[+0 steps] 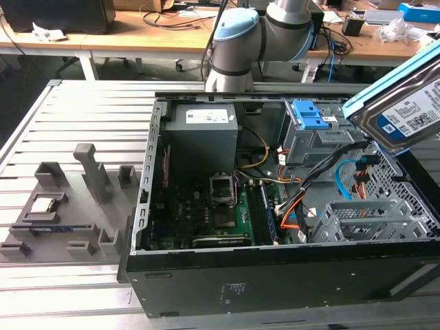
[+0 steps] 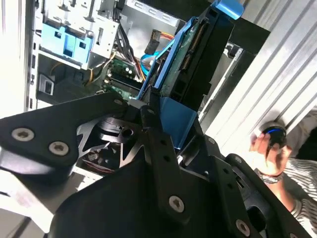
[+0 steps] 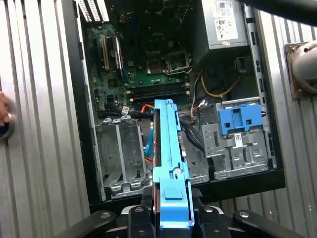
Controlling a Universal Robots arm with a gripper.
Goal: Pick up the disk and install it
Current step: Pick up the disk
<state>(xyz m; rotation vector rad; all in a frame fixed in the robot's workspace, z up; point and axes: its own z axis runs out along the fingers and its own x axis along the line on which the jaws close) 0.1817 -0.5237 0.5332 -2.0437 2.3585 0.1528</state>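
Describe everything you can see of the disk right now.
The disk is a flat silver metal drive with a white-and-blue label, edged by a bright blue plastic frame. It hangs tilted above the open computer case, at the exterior view's right. The pincer clamps its frame at one end.

1 disk [image 1: 405,110], 1 PC case [image 1: 275,278], 1 PSU [image 1: 201,134], 2 drive cages (1 blue-fronted [image 1: 313,134], 1 bare grey [image 1: 364,220]), 1 robot arm [image 1: 261,34], 1 grey fixture block [image 1: 96,177] w/ 1 chip [image 1: 42,204].

Robotics lab: slotted metal bench [image 1: 82,110], cluttered desks [image 1: 137,31]
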